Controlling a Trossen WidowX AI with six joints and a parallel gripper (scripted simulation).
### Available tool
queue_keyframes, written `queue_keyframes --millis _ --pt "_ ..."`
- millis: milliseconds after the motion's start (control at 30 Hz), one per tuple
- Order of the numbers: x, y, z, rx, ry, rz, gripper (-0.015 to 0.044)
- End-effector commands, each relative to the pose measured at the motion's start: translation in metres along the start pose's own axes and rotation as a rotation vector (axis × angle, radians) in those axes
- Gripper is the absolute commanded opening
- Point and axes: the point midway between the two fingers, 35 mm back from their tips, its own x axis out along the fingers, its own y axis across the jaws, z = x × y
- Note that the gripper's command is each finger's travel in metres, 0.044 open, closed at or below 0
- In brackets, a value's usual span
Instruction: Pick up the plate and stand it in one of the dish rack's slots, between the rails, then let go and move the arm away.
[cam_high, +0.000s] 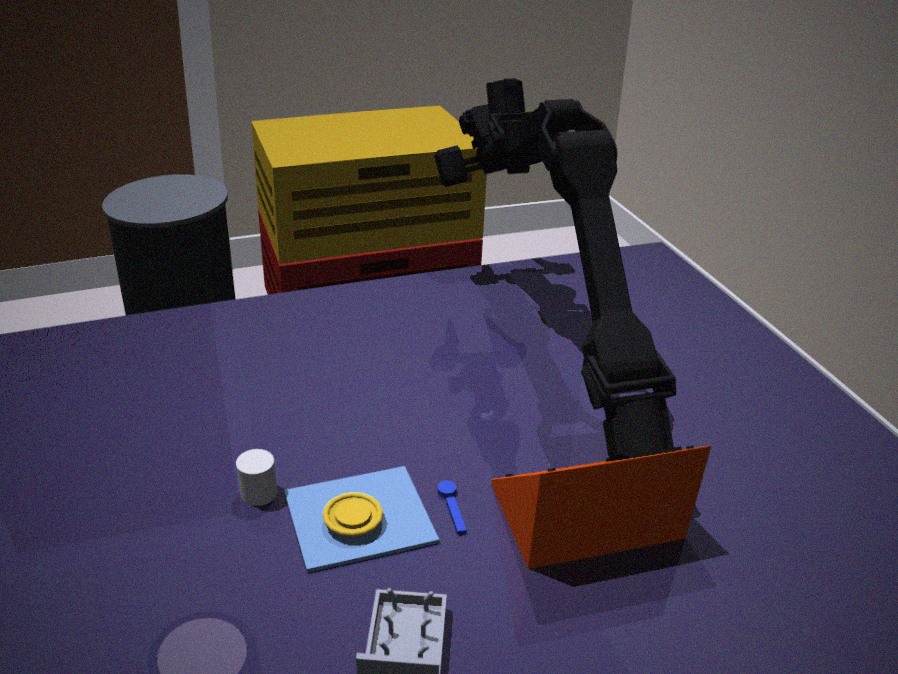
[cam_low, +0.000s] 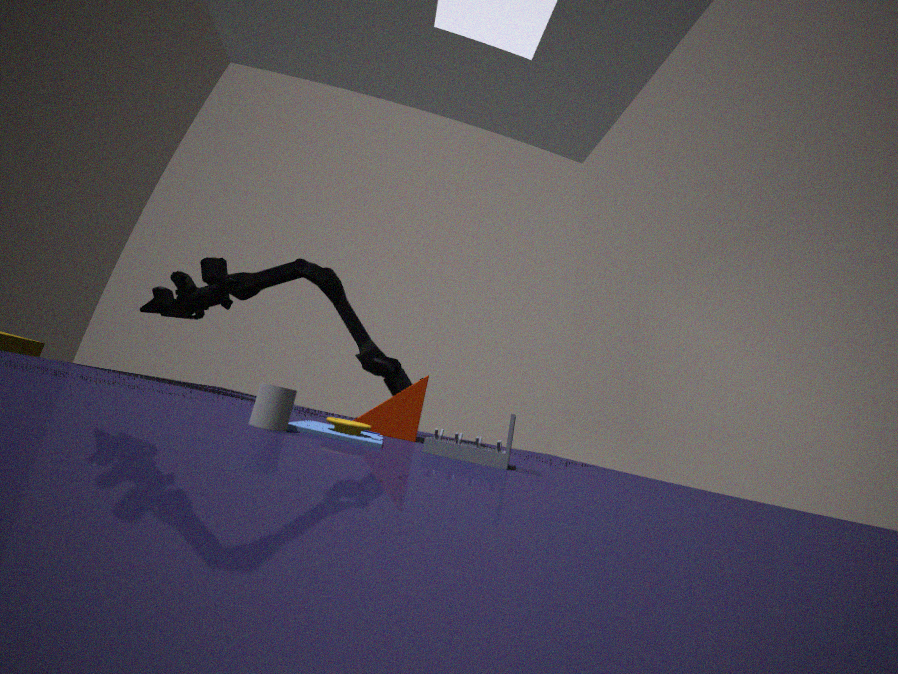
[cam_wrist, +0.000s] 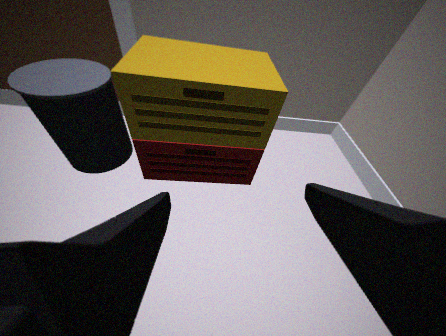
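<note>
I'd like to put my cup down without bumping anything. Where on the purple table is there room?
Bare stretches lie between the yellow crate and the blue mat, and along the left edge. It is crowded near the front: white cylinder, plate, blue spoon, orange panel and dish rack sit close together.

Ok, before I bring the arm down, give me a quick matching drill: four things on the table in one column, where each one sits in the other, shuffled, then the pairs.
Things:
1. plate
2. dish rack
3. blue spoon
4. white cylinder

Places:
A. just off the mat's left corner
B. between the mat and the orange panel
C. flat on the light blue mat
D. nearest the top camera, below the mat

Pairs: 1-C, 2-D, 3-B, 4-A

The gripper is open, holds nothing and is high above the table, facing the yellow crate.
</note>
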Motion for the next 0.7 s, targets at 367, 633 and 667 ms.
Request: queue_keyframes --millis 367,633,667 --pt "-0.009 0.172 -0.08 0.116 0.286 0.289 0.04" --pt "-0.044 0.261 -0.117 0.111 0.446 0.435 0.04" --pt "-0.05 0.272 -0.122 0.107 0.465 0.453 0.04"
